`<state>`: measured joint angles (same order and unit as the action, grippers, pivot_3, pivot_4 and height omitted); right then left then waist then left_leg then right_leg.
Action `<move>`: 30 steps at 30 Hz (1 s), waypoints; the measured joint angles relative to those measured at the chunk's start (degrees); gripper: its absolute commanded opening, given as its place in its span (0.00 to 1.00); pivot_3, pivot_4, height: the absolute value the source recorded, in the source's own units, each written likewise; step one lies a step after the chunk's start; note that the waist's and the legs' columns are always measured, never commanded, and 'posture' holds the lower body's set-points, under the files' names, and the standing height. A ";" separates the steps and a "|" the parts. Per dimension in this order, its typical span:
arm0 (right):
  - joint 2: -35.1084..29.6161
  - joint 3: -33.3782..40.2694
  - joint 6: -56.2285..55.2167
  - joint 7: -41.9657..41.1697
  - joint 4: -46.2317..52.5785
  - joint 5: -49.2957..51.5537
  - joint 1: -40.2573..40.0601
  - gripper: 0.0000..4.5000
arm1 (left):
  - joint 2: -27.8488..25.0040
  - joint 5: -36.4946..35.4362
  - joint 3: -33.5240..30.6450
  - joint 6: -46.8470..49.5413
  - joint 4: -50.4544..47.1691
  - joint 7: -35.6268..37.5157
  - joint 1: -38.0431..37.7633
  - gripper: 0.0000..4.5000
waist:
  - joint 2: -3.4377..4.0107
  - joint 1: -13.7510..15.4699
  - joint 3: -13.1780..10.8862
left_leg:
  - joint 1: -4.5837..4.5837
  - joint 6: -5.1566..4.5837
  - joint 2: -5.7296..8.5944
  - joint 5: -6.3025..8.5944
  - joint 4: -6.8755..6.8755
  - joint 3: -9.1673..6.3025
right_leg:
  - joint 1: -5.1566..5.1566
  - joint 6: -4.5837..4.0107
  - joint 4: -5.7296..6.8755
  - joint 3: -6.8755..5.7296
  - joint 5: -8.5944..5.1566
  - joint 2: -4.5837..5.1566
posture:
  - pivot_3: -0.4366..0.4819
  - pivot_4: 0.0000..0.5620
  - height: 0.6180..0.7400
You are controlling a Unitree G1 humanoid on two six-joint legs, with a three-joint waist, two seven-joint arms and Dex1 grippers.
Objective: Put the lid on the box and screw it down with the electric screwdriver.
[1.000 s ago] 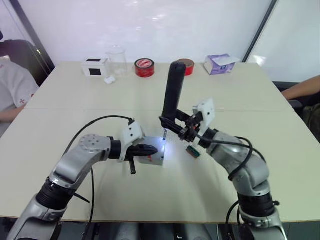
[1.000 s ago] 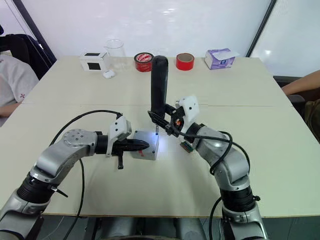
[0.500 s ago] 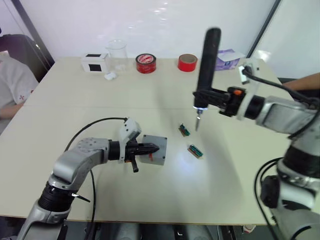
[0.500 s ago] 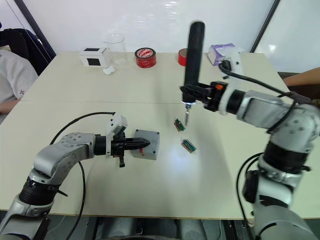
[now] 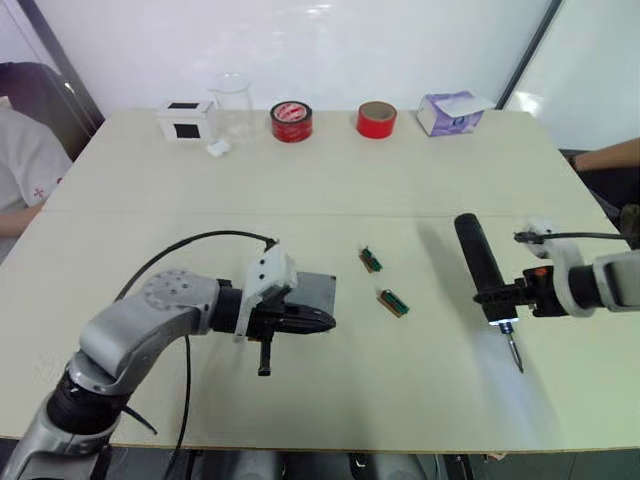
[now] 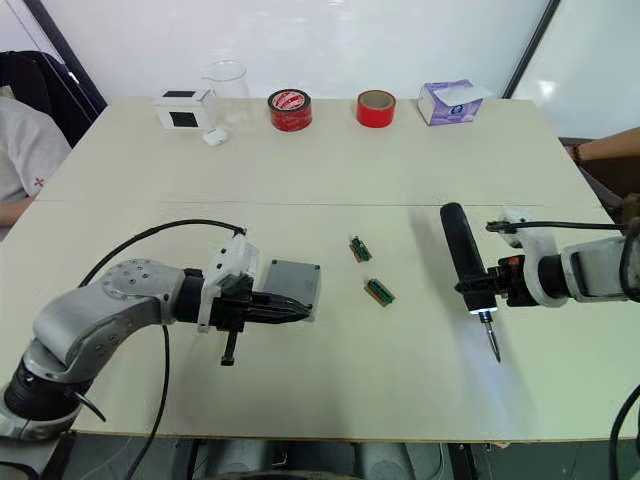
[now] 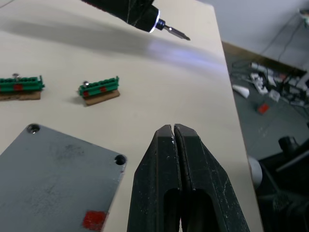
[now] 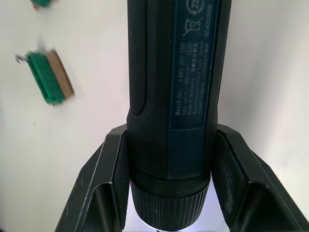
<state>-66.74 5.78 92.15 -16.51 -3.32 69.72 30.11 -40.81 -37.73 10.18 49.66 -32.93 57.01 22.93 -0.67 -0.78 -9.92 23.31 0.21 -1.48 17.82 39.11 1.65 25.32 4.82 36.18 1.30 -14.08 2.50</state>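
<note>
The gray lid (image 5: 317, 291), with a red mark (image 7: 93, 219) and corner screw holes, lies flat on top of the box, whose walls are almost hidden beneath it. My left gripper (image 5: 322, 321) is shut and holds nothing, its fingers (image 7: 159, 159) lying along the lid's near edge. Far to the right, my right gripper (image 5: 500, 294) is shut on the black electric screwdriver (image 5: 476, 259). The tool is tilted low over the table, its lit tip and bit (image 5: 513, 353) pointing toward the front edge.
Two green terminal blocks (image 5: 371, 260) (image 5: 392, 302) lie between box and screwdriver. Along the far edge stand a white box (image 5: 186, 120), a beaker (image 5: 231, 100), two red tape rolls (image 5: 291, 121) (image 5: 376, 119) and a purple tissue box (image 5: 448, 112). A person (image 5: 20, 170) sits left; an arm (image 5: 605, 158) shows right.
My right arm has lifted the screwdriver off the box, swung it far right and lowered it near the table. The left gripper stays shut by the box. The camera has shifted.
</note>
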 measured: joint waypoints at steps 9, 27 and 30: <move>1.72 -5.24 0.02 0.43 -9.51 -4.42 2.48 0.39 | -3.00 0.76 0.84 -0.67 -1.15 0.36 -0.05 0.00 | 0.00 -0.01 -0.01 | 0.02 0.00 0.02 0.00 0.04 0.08 | 0.03 0.11 -0.03 0.10 0.09 0.00 | 0.48 0.27 1.00; 4.48 -6.55 -4.22 -10.35 -6.12 -20.17 6.93 0.99 | -7.27 -2.21 -11.93 -0.65 12.19 0.37 -0.24 0.00 | -0.07 0.10 0.03 | -0.03 0.01 0.07 -0.01 0.11 0.07 | -0.08 0.20 -0.03 0.06 0.14 0.07 | 0.48 0.27 1.00; 3.35 -6.24 -6.83 -15.06 -2.32 -21.17 9.02 0.99 | -8.38 -1.52 -13.64 -1.80 15.87 0.60 -0.06 0.00 | -0.05 0.00 0.02 | -0.02 0.01 0.04 -0.01 0.09 0.06 | -0.03 0.21 0.02 0.04 0.14 0.06 | 0.48 0.27 1.00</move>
<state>-63.38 -0.46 85.31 -31.56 -5.65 48.56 39.13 -49.18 -39.25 -3.46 47.86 -17.05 57.61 22.86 -0.73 -0.78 -9.89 23.29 0.22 -1.44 17.81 39.20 1.71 25.30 5.03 36.20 1.35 -13.94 2.56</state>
